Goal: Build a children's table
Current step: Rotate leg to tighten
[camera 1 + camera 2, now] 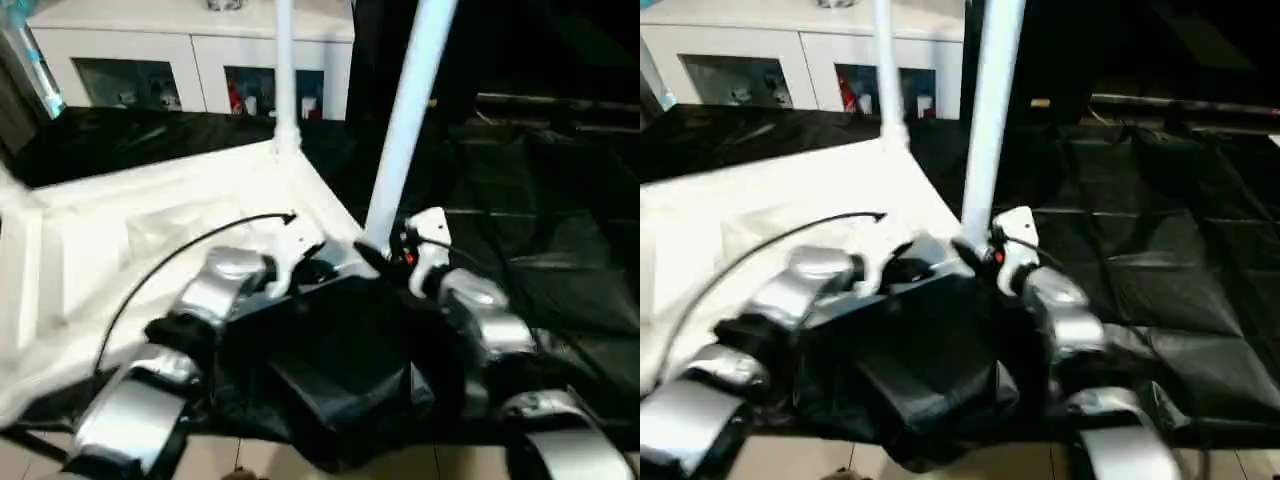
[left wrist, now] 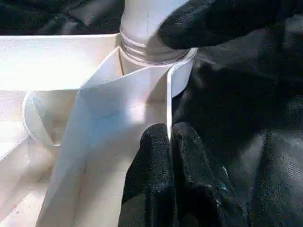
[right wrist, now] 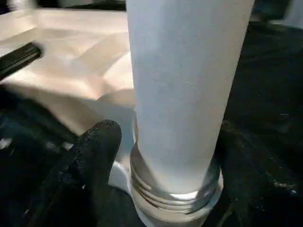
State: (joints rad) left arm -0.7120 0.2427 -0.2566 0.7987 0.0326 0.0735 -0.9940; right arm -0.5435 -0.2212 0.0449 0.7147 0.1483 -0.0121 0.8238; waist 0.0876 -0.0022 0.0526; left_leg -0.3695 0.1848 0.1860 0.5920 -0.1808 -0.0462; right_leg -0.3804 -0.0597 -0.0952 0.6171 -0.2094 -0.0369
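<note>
The tabletop [image 1: 150, 250] lies upside down on a black sheet [image 1: 540, 250], its ribbed underside up. Behind it a white cabinet [image 1: 190, 60] is seen. One leg [image 1: 284, 70] already stands in the far corner. A second leg [image 1: 405, 120] stands in the near corner socket [image 3: 175, 208], and its thread is still visible above the socket's edge, so it is judged not fully screwed in.

The right gripper [image 3: 161, 156] is placed around the base of this leg, one finger on each side; whether the fingers [image 3: 90, 156] press the leg or are only spread around it cannot be told. The left gripper [image 2: 168, 156] is pressed together on the thin rim [image 2: 168, 104] of the tabletop just beside the socket (a good way to stop the tabletop from turning).

To do this step well, the leg should be kept upright while it is turned, so the thread is not crossed. The rim should be held firmly, and the turning should be done in short strokes until no thread shows.
</note>
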